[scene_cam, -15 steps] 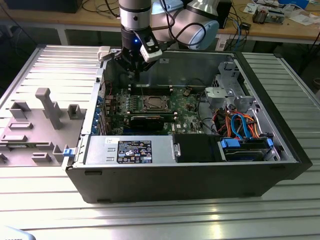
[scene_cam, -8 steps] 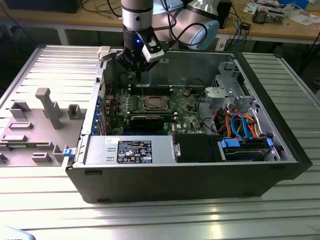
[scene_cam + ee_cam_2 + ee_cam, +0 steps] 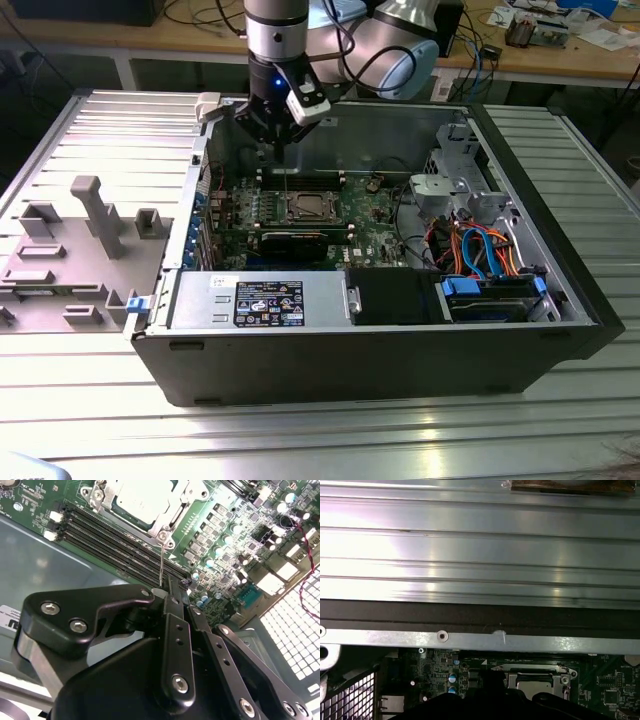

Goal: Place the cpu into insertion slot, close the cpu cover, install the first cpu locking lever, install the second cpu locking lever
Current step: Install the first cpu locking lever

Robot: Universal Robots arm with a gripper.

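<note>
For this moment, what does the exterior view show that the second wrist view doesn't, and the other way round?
Exterior view: the whole open computer case, its power supply, blue and orange cables, and a grey fixture plate at the exterior view's left.
Second wrist view: the memory slots beside the socket, and a thin metal lever rising from the socket's corner toward the gripper.
Both: the cpu seated on the board, with the gripper close above.

A lab or electronics workshop: an opened computer case lies on a ribbed aluminium desk, a grey fixture plate sits beside it, and wooden workbenches behind carry cables and loose electronic parts.
</note>
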